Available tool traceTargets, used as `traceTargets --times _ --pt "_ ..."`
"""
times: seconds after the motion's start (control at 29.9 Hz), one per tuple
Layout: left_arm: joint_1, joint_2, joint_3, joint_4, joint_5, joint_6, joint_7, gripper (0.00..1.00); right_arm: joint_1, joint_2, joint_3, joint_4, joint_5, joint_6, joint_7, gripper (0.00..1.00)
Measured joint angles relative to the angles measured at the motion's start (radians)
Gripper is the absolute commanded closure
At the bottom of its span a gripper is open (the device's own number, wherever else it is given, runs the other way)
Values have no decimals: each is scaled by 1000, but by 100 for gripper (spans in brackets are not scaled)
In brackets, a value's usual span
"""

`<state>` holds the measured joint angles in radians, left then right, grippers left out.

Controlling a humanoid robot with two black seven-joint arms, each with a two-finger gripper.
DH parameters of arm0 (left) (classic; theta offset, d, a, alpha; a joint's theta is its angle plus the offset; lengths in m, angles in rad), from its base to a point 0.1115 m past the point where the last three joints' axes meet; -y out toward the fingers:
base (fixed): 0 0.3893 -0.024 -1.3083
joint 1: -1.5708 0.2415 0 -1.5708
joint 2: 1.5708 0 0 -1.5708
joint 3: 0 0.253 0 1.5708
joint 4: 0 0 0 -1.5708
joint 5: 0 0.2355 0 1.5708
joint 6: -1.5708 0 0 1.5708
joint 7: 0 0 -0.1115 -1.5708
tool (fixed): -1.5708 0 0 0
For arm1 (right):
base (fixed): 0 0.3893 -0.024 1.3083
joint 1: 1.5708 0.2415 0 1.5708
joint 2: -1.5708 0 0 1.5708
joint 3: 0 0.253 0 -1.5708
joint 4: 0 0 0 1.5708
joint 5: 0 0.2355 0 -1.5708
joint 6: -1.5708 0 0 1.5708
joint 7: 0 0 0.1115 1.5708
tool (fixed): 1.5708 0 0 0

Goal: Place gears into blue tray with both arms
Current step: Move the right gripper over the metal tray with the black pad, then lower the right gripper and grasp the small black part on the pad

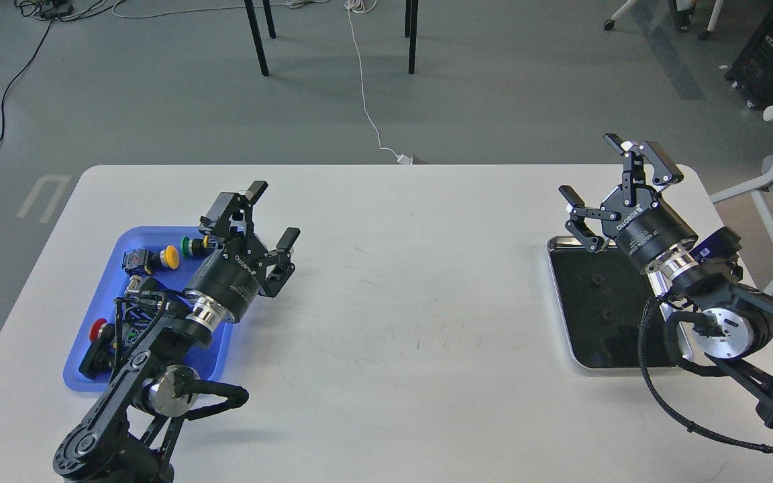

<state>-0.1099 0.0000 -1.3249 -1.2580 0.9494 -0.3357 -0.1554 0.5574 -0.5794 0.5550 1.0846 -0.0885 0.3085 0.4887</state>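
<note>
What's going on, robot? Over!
Left pincer open just past blue tray. Right pincer open, empty, above steel tray. Two gears there. Nothing blocking.

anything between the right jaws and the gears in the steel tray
Nothing visible. The right gripper, jaws open, hangs over the far edge of the steel tray, and the two gears lie uncovered on its dark bottom, just nearer the robot.

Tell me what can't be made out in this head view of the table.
- The gears in the steel tray: tiny dark specks on a dark bottom, teeth unreadable, count uncertain.
- The steel tray's right side: hidden by the right arm.
- The blue tray middle: covered by the left arm, so any gears there can't be seen.
- The push-button switches: partly hidden.
</note>
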Motion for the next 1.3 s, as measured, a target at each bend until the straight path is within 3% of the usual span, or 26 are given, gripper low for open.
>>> traceTargets --times 0.37,0.53,0.8,1.04,1.3 --pt "-24 0 -2 16 -16 10 -16 2 9 -51 2 0 -121 2 0 1" --pt "-84 38 2 28 -31 42 -16 2 47 -142 1 -3 -369 23 0 1" --pt "-141 70 56 29 -90 56 -30 2 89 -299 -26 5 -892 140 0 1" --pt "-143 65 61 24 -92 69 -36 2 348 -357 -329 -6 -1345 152 0 2" --pt "-142 64 61 15 -92 70 -38 2 650 -239 -744 -121 -1470 137 0 5"
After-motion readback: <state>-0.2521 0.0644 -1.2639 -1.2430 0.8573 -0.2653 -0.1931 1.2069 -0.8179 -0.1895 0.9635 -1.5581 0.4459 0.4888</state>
